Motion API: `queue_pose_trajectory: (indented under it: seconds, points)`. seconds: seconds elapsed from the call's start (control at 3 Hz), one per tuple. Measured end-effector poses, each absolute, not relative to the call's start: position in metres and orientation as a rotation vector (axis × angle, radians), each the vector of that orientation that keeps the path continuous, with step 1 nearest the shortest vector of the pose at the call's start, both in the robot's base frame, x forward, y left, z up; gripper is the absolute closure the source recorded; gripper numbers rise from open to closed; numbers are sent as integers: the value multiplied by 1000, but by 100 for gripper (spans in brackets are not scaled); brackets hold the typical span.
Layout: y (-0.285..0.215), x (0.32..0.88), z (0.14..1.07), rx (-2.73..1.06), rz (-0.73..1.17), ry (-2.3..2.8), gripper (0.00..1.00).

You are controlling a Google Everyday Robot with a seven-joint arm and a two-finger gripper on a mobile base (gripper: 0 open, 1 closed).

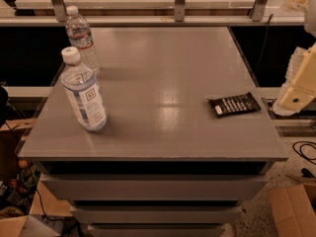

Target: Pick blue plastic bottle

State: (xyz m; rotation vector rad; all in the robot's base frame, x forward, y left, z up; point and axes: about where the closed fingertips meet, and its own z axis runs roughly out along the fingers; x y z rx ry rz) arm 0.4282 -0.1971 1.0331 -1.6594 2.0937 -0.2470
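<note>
Cream hand [296,95] right of table [173,73], fully open, blue plastic bottle [85,97] well apart

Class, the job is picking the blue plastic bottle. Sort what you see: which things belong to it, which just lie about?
Job: wide bluish plastic bottle with white cap; cream claw, right of the grey table.
Lying about: slim clear bottle with red-and-white label; flat black packet.

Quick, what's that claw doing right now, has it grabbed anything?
Claw: at the right edge, beside the table, far from the blue plastic bottle; open, holding nothing.
</note>
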Motion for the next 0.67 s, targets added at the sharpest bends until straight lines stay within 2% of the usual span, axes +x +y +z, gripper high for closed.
queue_pose_trajectory:
  seconds: [0.33, 0.67]
  points:
    - [-197, 428, 1033, -1659, -247, 2094, 0]
    - [-186, 431, 1031, -1633, -147, 2053, 0]
